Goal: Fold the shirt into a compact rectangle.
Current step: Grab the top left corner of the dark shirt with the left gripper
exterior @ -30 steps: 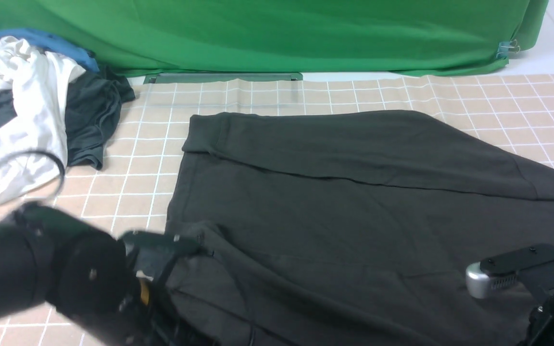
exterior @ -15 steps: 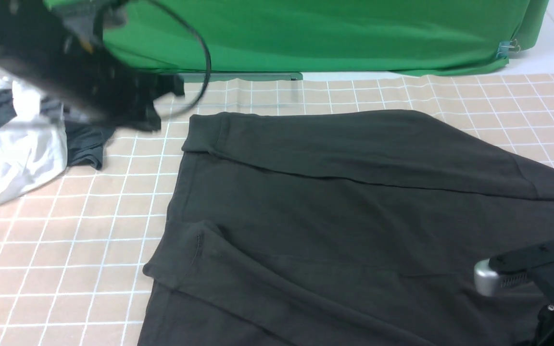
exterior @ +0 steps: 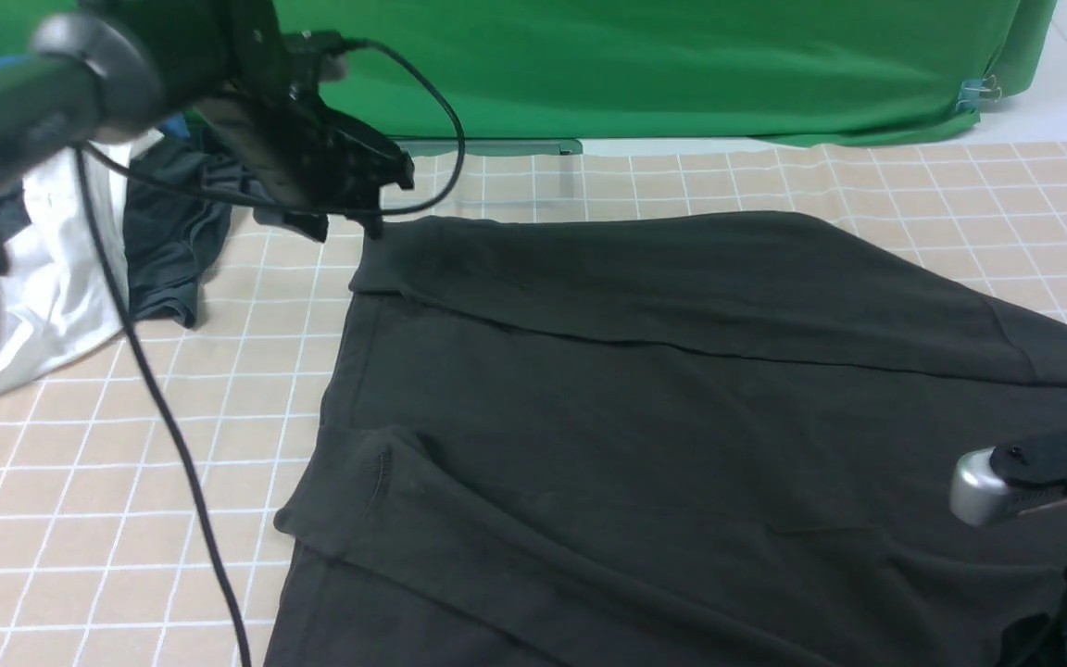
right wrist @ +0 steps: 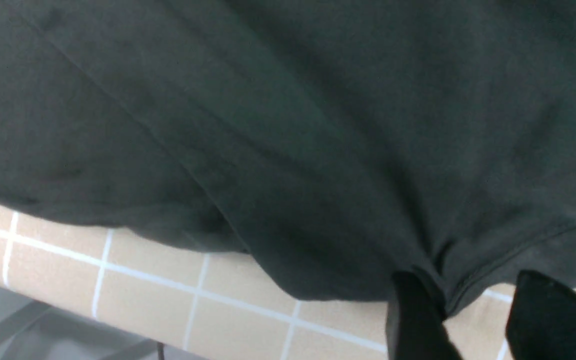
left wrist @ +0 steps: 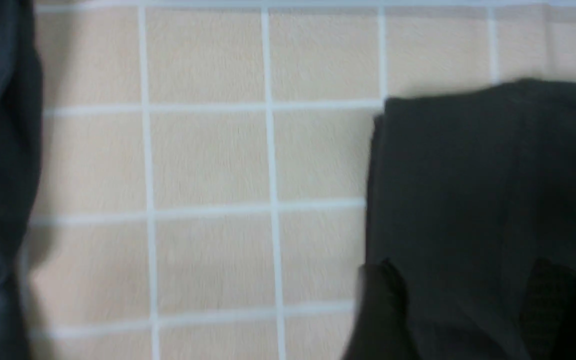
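The shirt [exterior: 682,389] lies spread on a tan tablecloth [exterior: 126,463] with a white grid. It covers the middle and right of the scene and runs off the near edge of the front view. A band along its far side is folded over onto the body, and a sleeve at the near left is turned in. The left gripper [exterior: 371,218] hangs at the shirt's far left corner, with its cable [exterior: 163,408] trailing toward the near side. In the blurred left wrist view the left gripper [left wrist: 463,310] shows two dark fingers [left wrist: 380,305] set apart over that corner of the shirt [left wrist: 488,175], so the jaws look spread and hold nothing. The right arm [exterior: 1015,477] sits low at the near right, above the cloth. In its wrist view the right gripper [right wrist: 473,320] also has its jaws spread. The hem of the shirt [right wrist: 288,125] puckers against one of its fingers [right wrist: 413,320], and bare tablecloth shows in the gap. At the far left a white garment [exterior: 52,278] and a dark grey garment [exterior: 172,241] lie heaped together, well apart from the shirt. A green backdrop [exterior: 682,65] hangs behind the table.
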Robot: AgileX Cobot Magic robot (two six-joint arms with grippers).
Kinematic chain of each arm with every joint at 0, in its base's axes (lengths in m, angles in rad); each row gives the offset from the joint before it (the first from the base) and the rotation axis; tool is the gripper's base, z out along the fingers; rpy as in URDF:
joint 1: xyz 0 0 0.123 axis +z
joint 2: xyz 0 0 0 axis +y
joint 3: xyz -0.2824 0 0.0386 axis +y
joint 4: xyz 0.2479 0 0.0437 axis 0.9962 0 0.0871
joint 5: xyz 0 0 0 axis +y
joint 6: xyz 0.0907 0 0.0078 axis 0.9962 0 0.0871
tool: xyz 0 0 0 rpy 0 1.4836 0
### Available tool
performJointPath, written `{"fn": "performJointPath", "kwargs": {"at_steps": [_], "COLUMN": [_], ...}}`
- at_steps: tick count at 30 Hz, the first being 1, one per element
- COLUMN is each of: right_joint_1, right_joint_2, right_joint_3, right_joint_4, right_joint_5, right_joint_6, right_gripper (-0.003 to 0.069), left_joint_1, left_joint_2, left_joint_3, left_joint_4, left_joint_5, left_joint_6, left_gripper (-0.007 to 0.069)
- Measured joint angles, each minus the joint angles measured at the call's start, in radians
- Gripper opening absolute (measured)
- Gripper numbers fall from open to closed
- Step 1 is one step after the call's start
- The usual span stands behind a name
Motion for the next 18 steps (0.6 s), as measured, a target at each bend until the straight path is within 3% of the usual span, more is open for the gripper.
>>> {"fn": "performJointPath", "kwargs": {"at_steps": [6, 10, 14, 16, 18], "right_joint_1": [0.0, 0.0, 0.0, 0.0, 0.0], "right_joint_2": [0.0, 0.0, 0.0, 0.0, 0.0], "right_joint_3": [0.0, 0.0, 0.0, 0.0, 0.0], "right_joint_4": [0.0, 0.0, 0.001, 0.001, 0.001], "right_joint_5": [-0.03, -0.037, -0.07, -0.083, -0.09], "right_joint_6": [0.002, 0.005, 0.005, 0.005, 0.005], "right_gripper": [0.0307, 0.0307, 0.0307, 0.0307, 0.0307], "left_joint_1": [0.0, 0.0, 0.0, 0.0, 0.0], "left_joint_2": [0.086, 0.094, 0.094, 0.094, 0.094], "left_joint_3": [-0.023, -0.028, -0.03, -0.03, -0.03], "left_joint_4": [-0.011, -0.018, -0.026, -0.028, -0.03], "left_joint_5": [0.002, 0.005, 0.011, 0.024, 0.026], "left_joint_6": [0.0, 0.005, 0.041, 0.071, 0.085], "left_gripper": [0.0466, 0.0422, 0.0279, 0.0146, 0.008]}}
